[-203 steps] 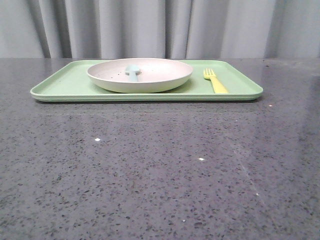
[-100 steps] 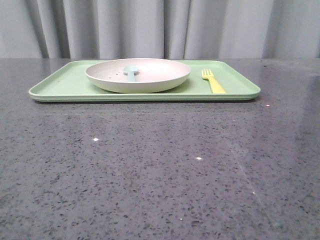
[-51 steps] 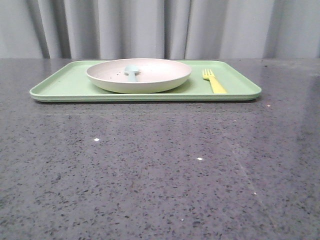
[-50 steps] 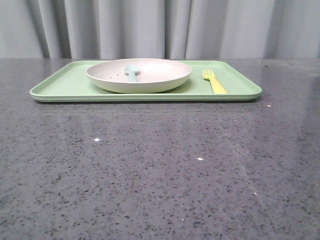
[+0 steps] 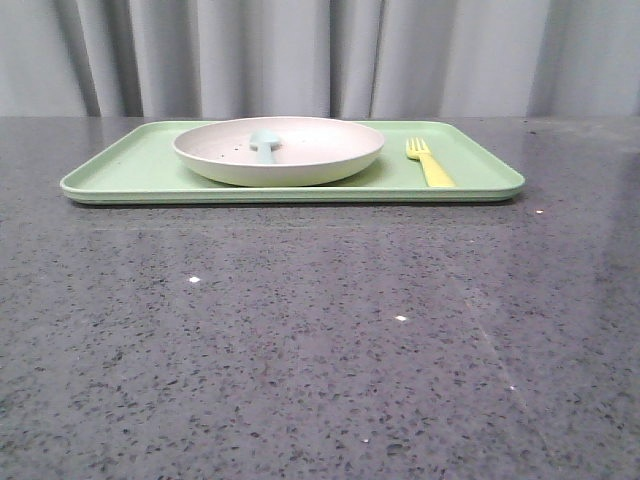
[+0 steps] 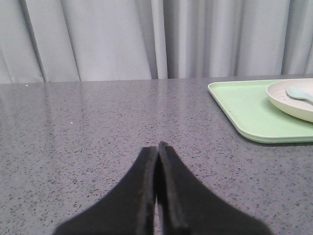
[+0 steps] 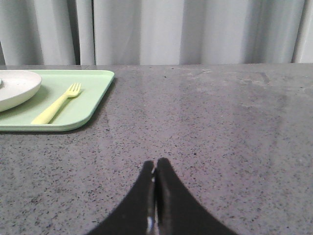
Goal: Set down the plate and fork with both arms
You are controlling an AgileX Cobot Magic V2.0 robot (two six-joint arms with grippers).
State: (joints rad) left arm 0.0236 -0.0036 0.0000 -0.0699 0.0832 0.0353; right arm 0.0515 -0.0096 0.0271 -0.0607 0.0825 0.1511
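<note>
The cream-white plate (image 5: 278, 150) sits on the light green tray (image 5: 130, 170) at the far side of the table. The yellow fork (image 5: 428, 163) lies on the tray to the right of the plate. The plate (image 6: 293, 100) also shows in the left wrist view, and the fork (image 7: 56, 104) in the right wrist view. My left gripper (image 6: 157, 147) is shut and empty, low over the table left of the tray. My right gripper (image 7: 155, 164) is shut and empty, low over the table right of the tray. Neither gripper shows in the front view.
A pale blue spoon-like utensil (image 5: 265, 142) lies inside the plate. The dark speckled tabletop (image 5: 320, 330) stretches in front of the tray. Grey curtains (image 5: 320, 55) hang behind the table.
The front view shifts slightly from side to side between frames. The plate, fork and tray keep their places relative to each other.
</note>
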